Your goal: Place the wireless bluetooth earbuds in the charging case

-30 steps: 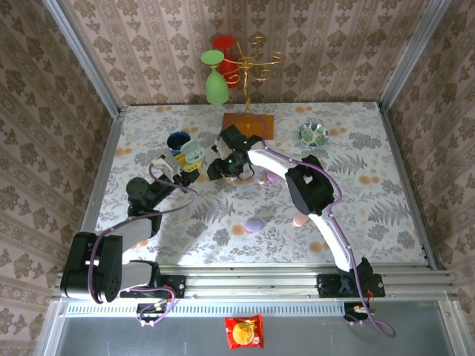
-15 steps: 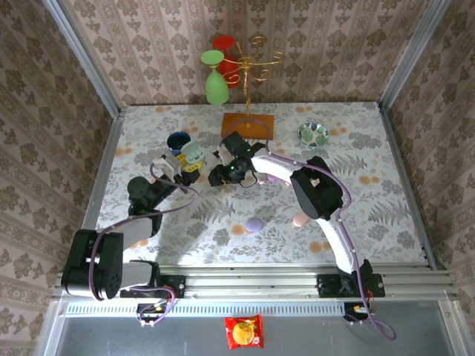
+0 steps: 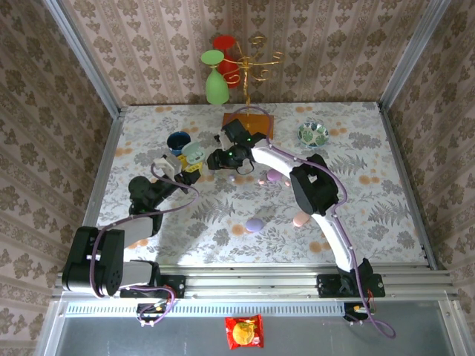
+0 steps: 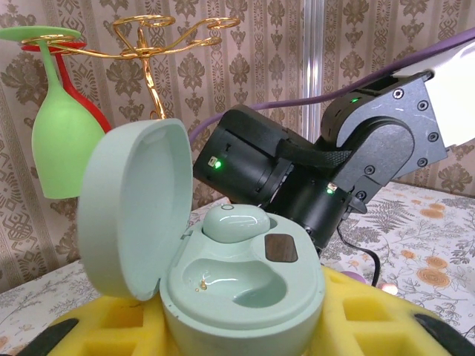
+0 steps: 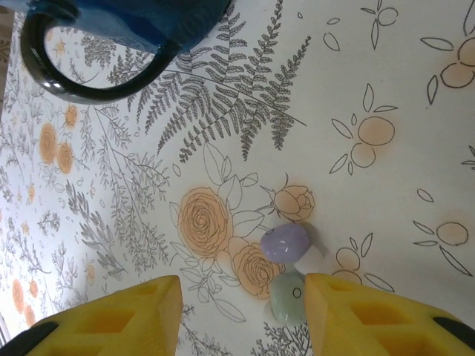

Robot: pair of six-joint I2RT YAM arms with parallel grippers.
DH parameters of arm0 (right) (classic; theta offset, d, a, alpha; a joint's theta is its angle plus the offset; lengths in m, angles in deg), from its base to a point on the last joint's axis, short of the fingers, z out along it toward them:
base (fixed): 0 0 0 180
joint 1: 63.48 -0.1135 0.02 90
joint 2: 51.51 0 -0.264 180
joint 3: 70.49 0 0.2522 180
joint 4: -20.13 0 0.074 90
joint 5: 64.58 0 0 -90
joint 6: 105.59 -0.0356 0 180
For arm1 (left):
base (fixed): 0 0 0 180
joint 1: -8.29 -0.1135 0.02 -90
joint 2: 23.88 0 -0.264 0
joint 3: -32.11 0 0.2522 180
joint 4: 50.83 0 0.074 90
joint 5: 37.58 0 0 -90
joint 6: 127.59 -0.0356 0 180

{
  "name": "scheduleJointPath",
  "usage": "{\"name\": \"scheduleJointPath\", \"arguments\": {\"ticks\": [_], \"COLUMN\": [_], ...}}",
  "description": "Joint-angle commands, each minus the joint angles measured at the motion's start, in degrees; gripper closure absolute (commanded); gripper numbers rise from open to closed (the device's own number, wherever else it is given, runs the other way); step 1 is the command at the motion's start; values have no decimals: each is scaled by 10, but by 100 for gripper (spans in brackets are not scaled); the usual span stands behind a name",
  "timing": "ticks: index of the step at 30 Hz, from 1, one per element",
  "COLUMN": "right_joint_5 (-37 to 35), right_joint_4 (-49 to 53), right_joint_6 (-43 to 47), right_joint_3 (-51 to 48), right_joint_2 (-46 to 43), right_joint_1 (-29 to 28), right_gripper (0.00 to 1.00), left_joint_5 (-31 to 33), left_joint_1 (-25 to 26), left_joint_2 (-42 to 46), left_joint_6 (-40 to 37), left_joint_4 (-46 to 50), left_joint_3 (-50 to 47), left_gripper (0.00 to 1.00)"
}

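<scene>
earbuds (image 5: 284, 242) lie between right tool (image 5: 241, 311) jaws; tool shifted farther back

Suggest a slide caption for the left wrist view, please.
Open mint charging case holds one earbud; second slot empty, right arm behind.

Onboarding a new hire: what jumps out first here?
The open mint-green egg-shaped charging case in the left gripper, one matching earbud seated beside an empty slot. The green goblet hanging from a gold wire stand at the back. The right gripper straddles a loose mint earbud.
</scene>
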Motion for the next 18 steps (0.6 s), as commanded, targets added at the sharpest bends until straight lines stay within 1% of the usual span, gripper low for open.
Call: {"name": "scheduleJointPath", "arguments": {"ticks": [1, 6, 18], "right_joint_5": [-5, -7, 6], "right_joint_4": [44, 93, 112], "right_joint_6": [12, 23, 28], "right_joint_3": [27, 51, 77], "right_joint_2": [25, 40, 65], "right_joint_1": [-4, -8, -10], "right_gripper": [52, 53, 55], "left_joint_5": [-3, -3, -2], "left_joint_1": [-4, -4, -4], "left_joint_2": [-3, -5, -9], "left_joint_6": [8, 9, 11], "left_joint_4": [-15, -15, -15], "left_joint_3": [5, 8, 11], "left_gripper": [64, 64, 64]}}
